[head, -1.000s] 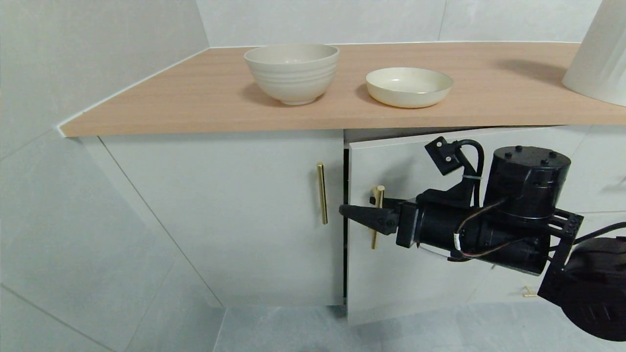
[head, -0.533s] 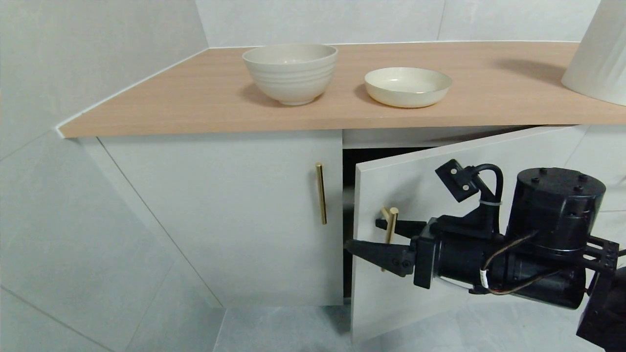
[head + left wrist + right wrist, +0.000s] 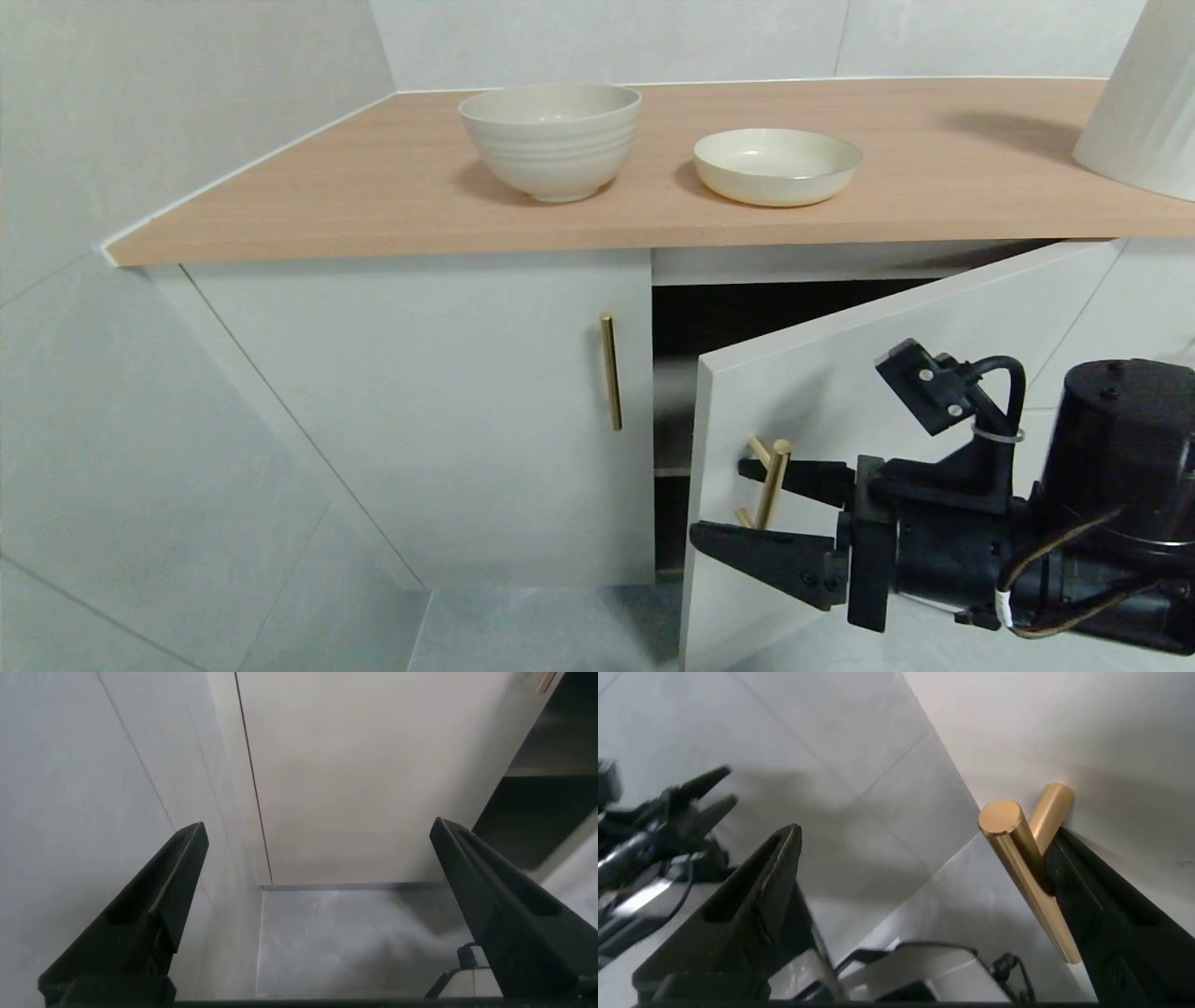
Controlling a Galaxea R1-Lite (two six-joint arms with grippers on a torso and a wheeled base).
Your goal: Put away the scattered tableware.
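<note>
Here, on table (image 3: 373, 201): one deep bowl (image 3: 549, 140), one shallow bowl (image 3: 777, 166), both empty. Right end effector (image 3: 719, 501) wide astride handle (image 3: 772, 485); left end effector (image 3: 320, 829) wide.

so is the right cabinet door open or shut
Partly open: the right cabinet door angles outward, dark interior showing, with the right tool straddling its gold handle.

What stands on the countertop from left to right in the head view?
On the countertop: deep ribbed bowl → shallow dish → tall white vessel, cut off at the picture's right edge.
</note>
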